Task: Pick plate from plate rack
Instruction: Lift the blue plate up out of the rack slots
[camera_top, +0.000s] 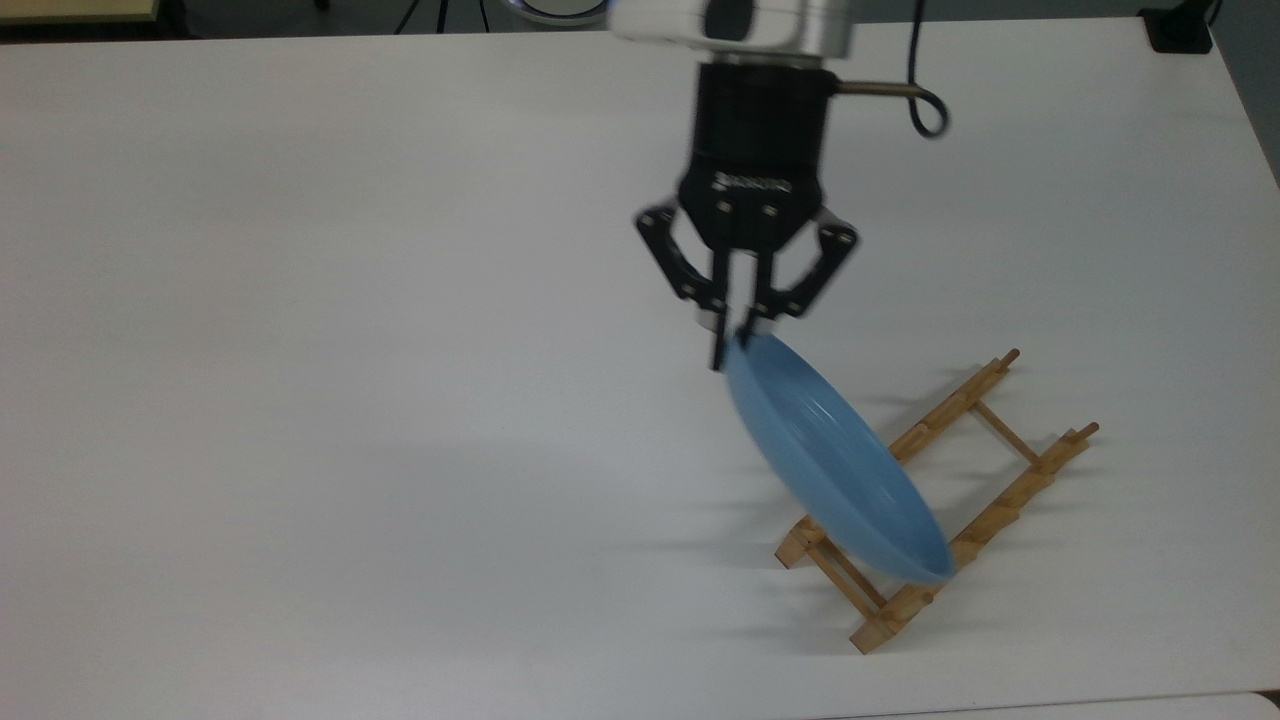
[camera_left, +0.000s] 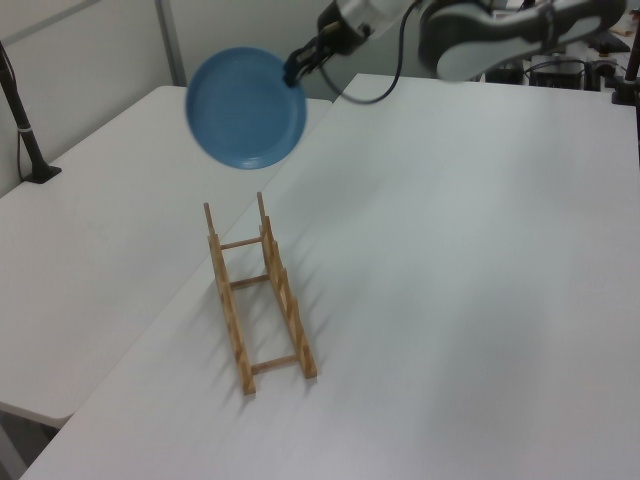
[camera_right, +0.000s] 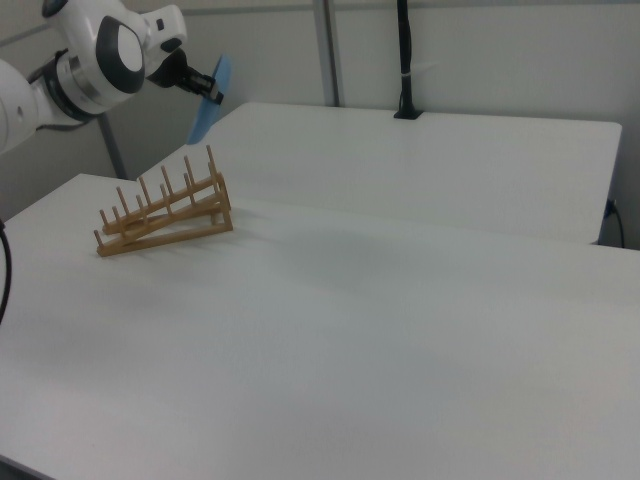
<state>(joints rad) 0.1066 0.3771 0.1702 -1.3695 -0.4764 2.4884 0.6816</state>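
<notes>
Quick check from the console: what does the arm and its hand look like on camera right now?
The arm has glossy white shells with dark grey joint covers. A silver ring joins the wrist to the black hand, which has white lettering, linkage fingers with silver screws, and a black cable looping beside it.

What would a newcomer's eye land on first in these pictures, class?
First, the light-blue plate held in mid-air, gripped at its rim by the black end effector, clear above the rack in the left view. Next, the small wooden plate rack standing with no plate in it on the white table, near the bottom right of the top view.
</notes>
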